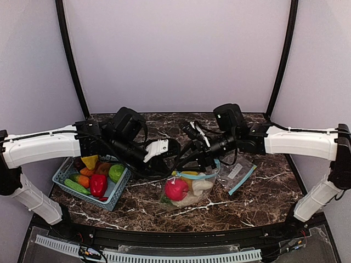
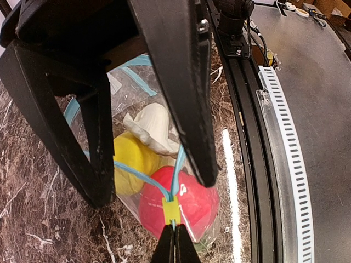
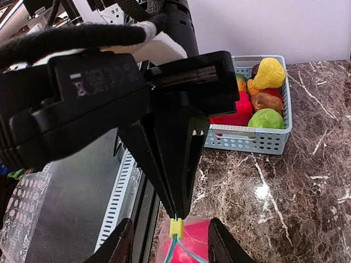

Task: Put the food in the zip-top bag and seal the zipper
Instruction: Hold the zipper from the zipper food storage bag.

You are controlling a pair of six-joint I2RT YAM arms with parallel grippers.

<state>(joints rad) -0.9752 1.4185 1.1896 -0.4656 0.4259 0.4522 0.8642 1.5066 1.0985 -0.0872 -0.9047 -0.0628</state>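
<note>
Left wrist view, nearest first: the left pincer point(image 2: 175, 246) has its two tips pressed together at the bottom edge. They are clamped on the top edge of the clear zip-top bag point(image 2: 137, 98), right against the yellow slider point(image 2: 171, 211). From the slider, the blue zipper strip point(image 2: 137, 176) forks into two lines that spread apart.

Just past the tips, inside the bag, lies a red fruit point(image 2: 189, 200). A yellow fruit point(image 2: 131, 159) touches it, and a cream-white piece point(image 2: 151, 123) lies farther back.

The right pincer point(image 3: 171, 245) has its fingers apart, one on each side of the bag's top. In the right wrist view the slider and the red fruit show between them. Whether these fingers touch the plastic cannot be told.

Top external view: the bag rests mid-way along the dark marble surface point(image 1: 263, 192), under both pincers. Well to its left sits a teal basket point(image 1: 113, 203) with other food in it: a red pepper point(image 1: 98, 184), a green fruit point(image 1: 116, 172), a yellow piece point(image 1: 90, 161) and a cucumber point(image 1: 77, 187). Just right of the filled bag and slightly farther back, a second bag point(image 1: 239, 172) lies flat.
</note>
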